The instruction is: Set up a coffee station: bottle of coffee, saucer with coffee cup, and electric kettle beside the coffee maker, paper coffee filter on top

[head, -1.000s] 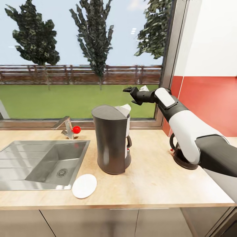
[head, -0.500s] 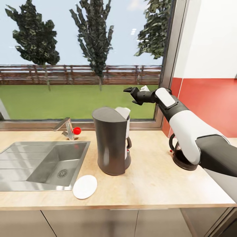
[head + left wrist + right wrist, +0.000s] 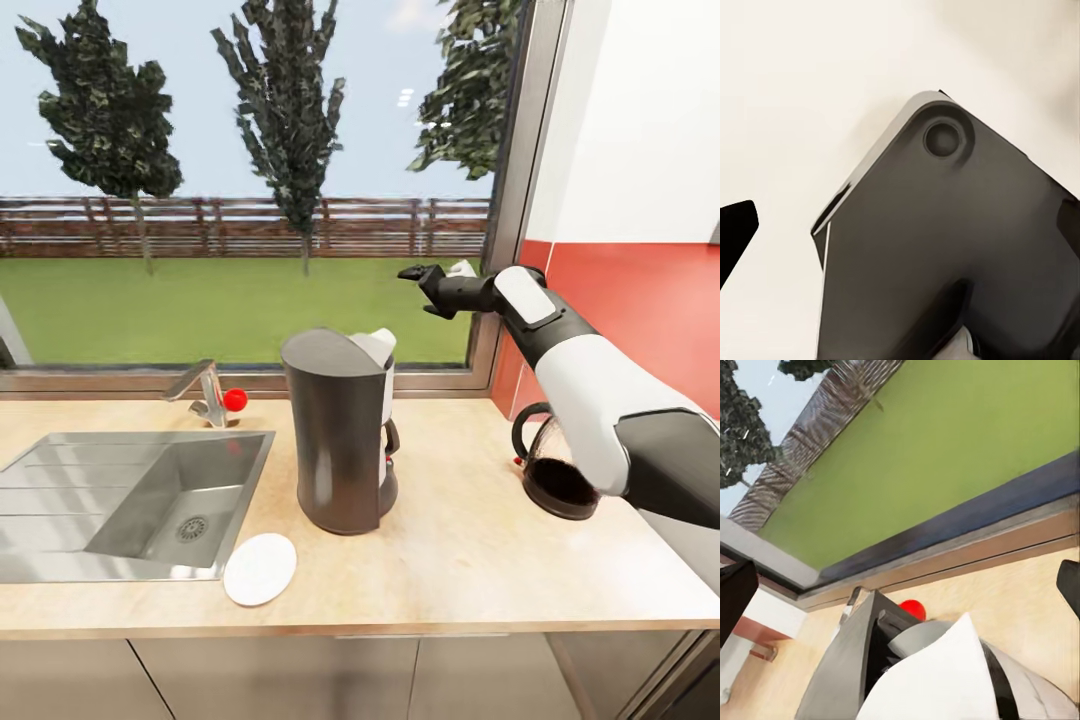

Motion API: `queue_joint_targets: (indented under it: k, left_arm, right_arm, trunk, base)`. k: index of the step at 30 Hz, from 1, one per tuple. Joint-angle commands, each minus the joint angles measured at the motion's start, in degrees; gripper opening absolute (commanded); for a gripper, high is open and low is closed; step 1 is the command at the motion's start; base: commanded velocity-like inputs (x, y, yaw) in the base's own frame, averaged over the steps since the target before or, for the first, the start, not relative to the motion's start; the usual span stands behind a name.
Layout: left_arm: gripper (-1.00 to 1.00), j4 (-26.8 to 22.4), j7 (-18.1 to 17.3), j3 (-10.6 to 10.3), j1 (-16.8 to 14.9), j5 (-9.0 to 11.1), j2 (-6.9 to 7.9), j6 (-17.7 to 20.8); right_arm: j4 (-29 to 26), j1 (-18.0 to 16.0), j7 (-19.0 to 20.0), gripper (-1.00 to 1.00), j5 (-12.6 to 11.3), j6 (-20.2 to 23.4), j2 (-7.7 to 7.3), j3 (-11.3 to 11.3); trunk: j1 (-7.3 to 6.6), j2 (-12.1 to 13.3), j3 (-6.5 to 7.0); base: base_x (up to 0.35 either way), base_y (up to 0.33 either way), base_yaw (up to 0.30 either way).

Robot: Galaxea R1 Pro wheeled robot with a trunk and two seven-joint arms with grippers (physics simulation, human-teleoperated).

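One white paper filter [image 3: 378,343] is sitting atop the dark grey coffee maker [image 3: 340,430], down-left of my right gripper [image 3: 414,276], whose fingers are hanging apart, holding nothing.

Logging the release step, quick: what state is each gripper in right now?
Left gripper: cannot be told.
Right gripper: open, holding nothing, raised above the coffee maker, where the paper filter sits.
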Motion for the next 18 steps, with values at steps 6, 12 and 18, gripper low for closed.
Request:
queue_joint_targets:
  k: [6, 12, 18]
  left_arm:
    - [1.0, -0.23, -0.16, 0.54, 0.02, -0.21, -0.02, -0.61]
    - [1.0, -0.29, -0.16, 0.59, 0.02, -0.21, -0.02, -1.3]
    - [1.0, -0.36, -0.16, 0.58, 0.02, -0.21, -0.1, -1.12]
  right_arm:
    - [0.0, -0.05, -0.24, 1.0, -0.29, 0.67, -2.85, 0.37]
    - [1.13, -0.05, -0.54, 1.0, -0.25, 0.75, -3.41, 0.37]
    - [4.64, -0.05, -0.52, 1.0, 2.9, 0.23, -3.36, 0.37]
  trunk:
    - [-0.42, 0.74, 0.27]
    - [-0.42, 0.74, 0.27]
    - [-0.42, 0.74, 0.27]
  base:
    - [0.0, 0.0, 0.0]
    - [-0.102, 0.0, 0.0]
    - [-0.286, 0.0, 0.0]
